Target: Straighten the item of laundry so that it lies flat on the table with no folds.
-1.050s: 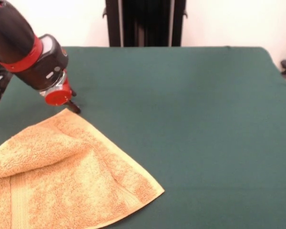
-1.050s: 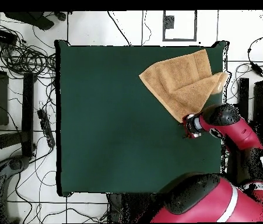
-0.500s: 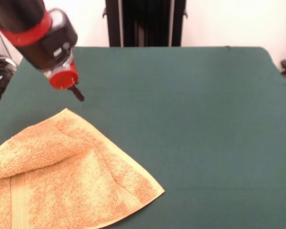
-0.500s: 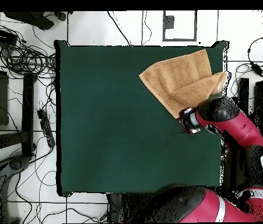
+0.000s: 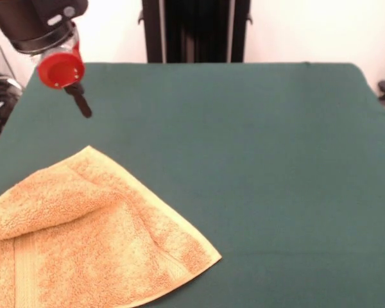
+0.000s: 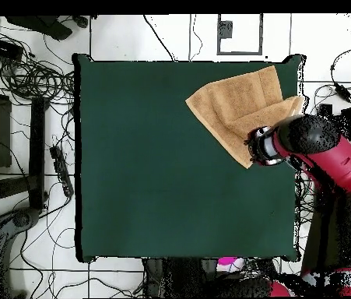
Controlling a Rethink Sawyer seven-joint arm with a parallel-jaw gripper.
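Only overhead shows towel (image 6: 240, 109) reaching table (image 6: 155, 171) edge; pincer (image 5: 80, 102) raised.

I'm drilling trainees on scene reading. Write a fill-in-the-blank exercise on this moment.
1. The towel lies on a table covered in dark ____ cloth.
2. Part of the towel is ____ over itself, so it is not flat.
3. The robot's hand holds ____.
4. In the front view, the hand hangs ____ the table, not touching the towel.

Missing words: green; folded; nothing; above
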